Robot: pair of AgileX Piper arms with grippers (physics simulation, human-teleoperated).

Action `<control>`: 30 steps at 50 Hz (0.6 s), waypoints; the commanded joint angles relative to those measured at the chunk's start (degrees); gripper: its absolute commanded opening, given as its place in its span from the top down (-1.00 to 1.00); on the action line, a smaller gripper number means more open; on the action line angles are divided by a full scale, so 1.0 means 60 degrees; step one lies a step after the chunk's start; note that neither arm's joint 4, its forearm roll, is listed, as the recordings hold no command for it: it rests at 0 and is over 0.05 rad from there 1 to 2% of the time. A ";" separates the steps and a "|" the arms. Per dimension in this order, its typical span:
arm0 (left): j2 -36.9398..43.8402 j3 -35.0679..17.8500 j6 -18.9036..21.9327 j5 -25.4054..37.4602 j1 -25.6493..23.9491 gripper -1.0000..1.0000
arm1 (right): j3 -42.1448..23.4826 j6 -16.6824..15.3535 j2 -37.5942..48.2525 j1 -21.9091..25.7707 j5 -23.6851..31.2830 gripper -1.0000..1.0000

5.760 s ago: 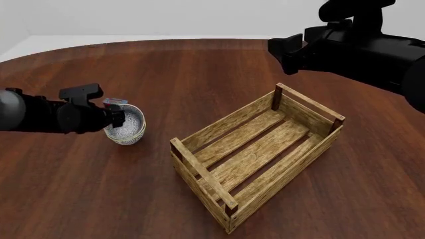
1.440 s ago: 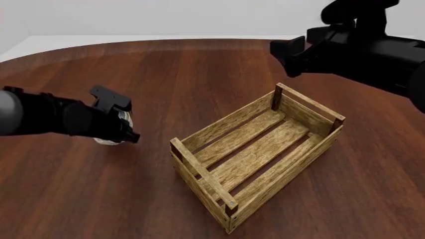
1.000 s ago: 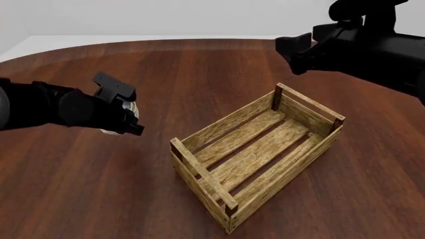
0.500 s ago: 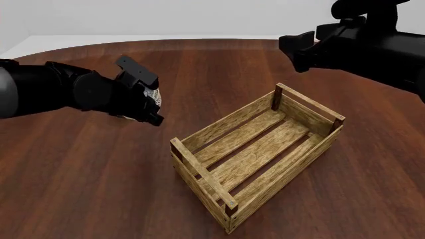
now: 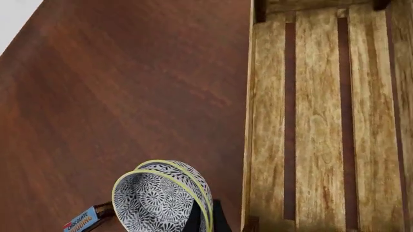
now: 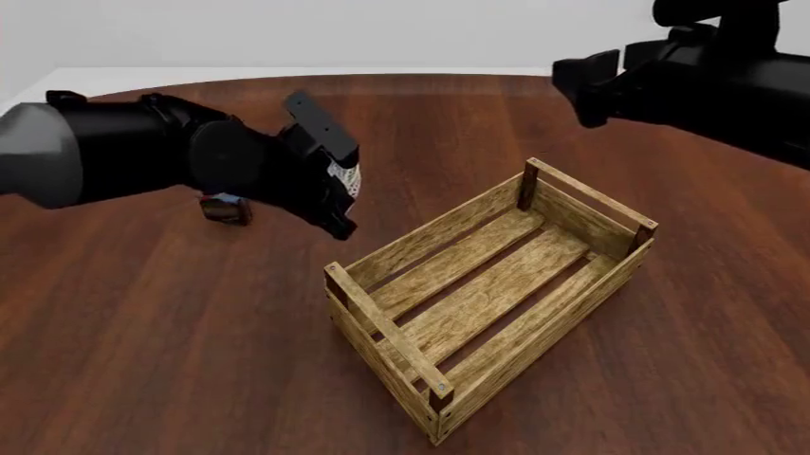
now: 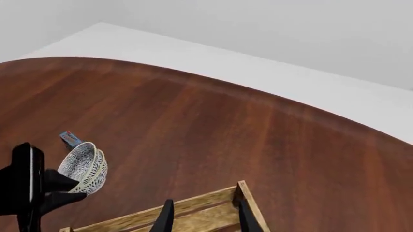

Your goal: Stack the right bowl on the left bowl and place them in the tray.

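In the front view the left gripper (image 6: 340, 204) and its arm cover nearly all of the stacked bowls (image 6: 344, 179); only a sliver of patterned rim shows. The small box (image 6: 226, 209) behind the arm is half hidden, its print unreadable. The right gripper (image 6: 585, 87) shows only from the back, so its jaws cannot be judged, and its arm runs off the right edge. In the left wrist view the tray (image 5: 316, 116) is cut by three edges, the box label (image 5: 81, 222) by the bottom. The right wrist view clips the tray (image 7: 213, 210) below.
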 commanded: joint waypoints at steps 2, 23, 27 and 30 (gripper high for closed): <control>0.0161 -0.0929 -0.0279 0.0197 -0.0554 1.00 | -0.0059 0.0083 0.0026 -0.0253 0.0023 -1.00; 0.1145 -0.1661 0.0038 0.0191 -0.1613 1.00 | -0.0172 0.0132 0.0043 -0.0702 0.0145 -1.00; 0.1277 -0.1739 0.0157 0.0179 -0.1722 1.00 | -0.0215 0.0154 0.0041 -0.0738 0.0211 -1.00; 0.1355 -0.1769 0.0248 0.0152 -0.1778 1.00 | -0.0235 0.0161 0.0049 -0.0745 0.0237 -1.00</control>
